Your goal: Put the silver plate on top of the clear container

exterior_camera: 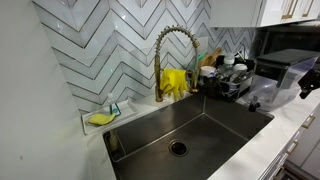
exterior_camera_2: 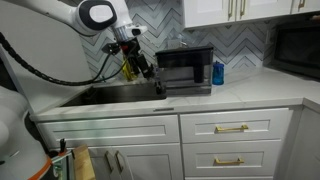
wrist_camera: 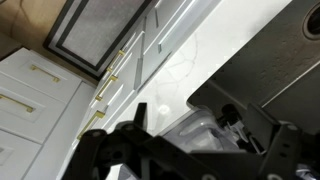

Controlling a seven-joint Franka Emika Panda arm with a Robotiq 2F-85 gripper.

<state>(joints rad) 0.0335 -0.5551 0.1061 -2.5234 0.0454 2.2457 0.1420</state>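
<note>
- White kitchen surface over white cabinets, herringbone tile behind.
- Steel sink set into it, gold faucet at the back, yellow gloves hanging beside the faucet.
- Dish rack next to the gloves, its dishes too small to tell apart; silver plate can't be made out for sure.
- Tool hangs above the surface near the sink corner, fingers spread wide, gripping nothing.
- Glassy shape between the fingers, likely the clear container, blurred.
- Black microwave and blue bottle sit to the right of the tool.
</note>
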